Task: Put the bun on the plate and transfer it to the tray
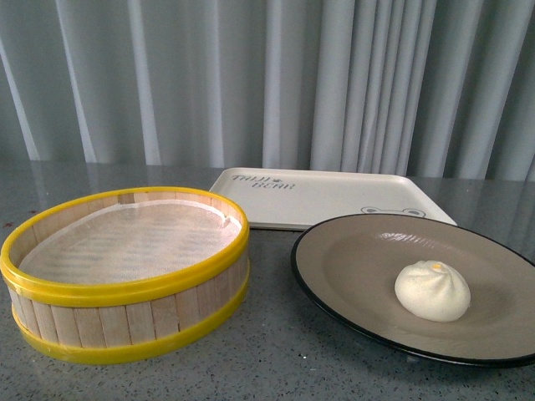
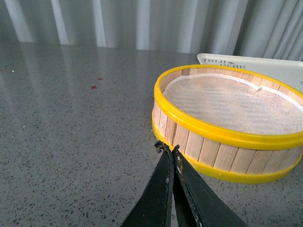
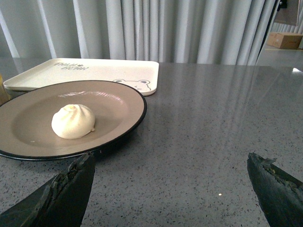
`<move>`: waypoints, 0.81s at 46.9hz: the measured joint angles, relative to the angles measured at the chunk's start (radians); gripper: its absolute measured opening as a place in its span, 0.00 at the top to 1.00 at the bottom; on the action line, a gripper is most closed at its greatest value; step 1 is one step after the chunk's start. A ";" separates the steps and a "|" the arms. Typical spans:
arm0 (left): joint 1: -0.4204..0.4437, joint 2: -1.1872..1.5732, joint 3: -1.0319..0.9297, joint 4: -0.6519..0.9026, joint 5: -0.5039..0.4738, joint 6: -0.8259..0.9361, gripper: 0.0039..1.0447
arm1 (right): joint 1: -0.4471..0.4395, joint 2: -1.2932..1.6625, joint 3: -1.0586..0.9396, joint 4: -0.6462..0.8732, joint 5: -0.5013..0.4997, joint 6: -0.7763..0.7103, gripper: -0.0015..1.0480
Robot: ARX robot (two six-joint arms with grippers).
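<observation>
front view: the bun sits near the middle of the plate, its pleated twist pointing straight up. it is round, so no long axis can be told. the plate lies flat on the grey table, with its 3 o'clock edge cut off by the frame. the tray lies at 11 o'clock from the plate, long axis running 9 to 3 o'clock. the plate's rim hides part of the tray's near edge and the lower part of its bear drawing. a yellow-rimmed steamer basket stands at 9 o'clock from the plate, just beside it.

left wrist view: the left gripper has its dark fingers pressed together with nothing between them, the tips close to the basket's lower yellow band. whether they touch it cannot be told. only a corner of the tray shows beyond the basket, and its lettering is too small to read.

right wrist view: the right gripper has its fingers spread wide apart, holding nothing, and only their tips show. the bun rests on the plate ahead of one fingertip, twist upward. the plate's left side is cut off, and the tray lies just behind it.
</observation>
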 joint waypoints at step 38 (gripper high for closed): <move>0.000 -0.351 -0.001 -0.338 0.000 0.000 0.96 | 0.000 0.000 0.000 0.000 0.000 0.000 0.08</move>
